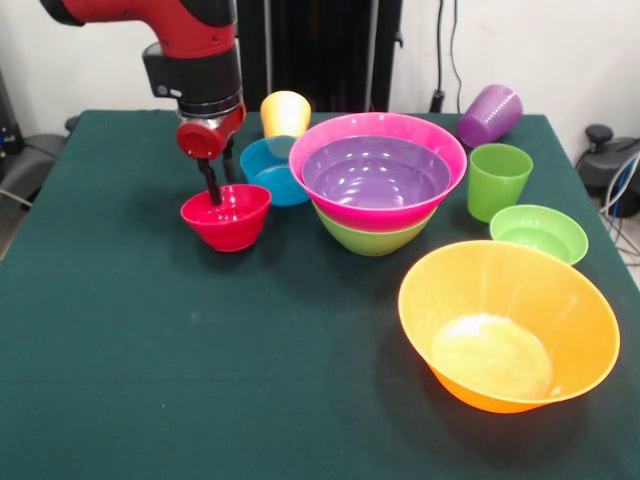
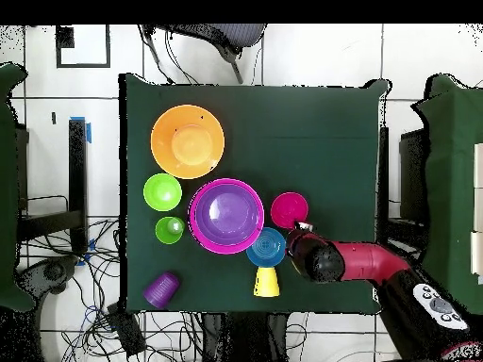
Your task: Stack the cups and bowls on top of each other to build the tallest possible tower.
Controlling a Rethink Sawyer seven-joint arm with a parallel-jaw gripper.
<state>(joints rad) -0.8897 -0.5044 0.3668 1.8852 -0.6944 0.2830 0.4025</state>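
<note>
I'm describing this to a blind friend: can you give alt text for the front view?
A red robot arm lowers its gripper into a small red bowl on a green table. Beside it stand a blue bowl and a three-bowl tower; a large orange bowl sits nearest the camera.

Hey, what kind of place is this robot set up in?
Probably a robotics lab: a green-covered table on a tiled floor, loose cables around it, and the gripper dipping into a red bowl.

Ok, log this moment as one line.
gripper: one finger inside red bowl, at rim | tower: purple in pink on green | orange bowl: apart
</note>
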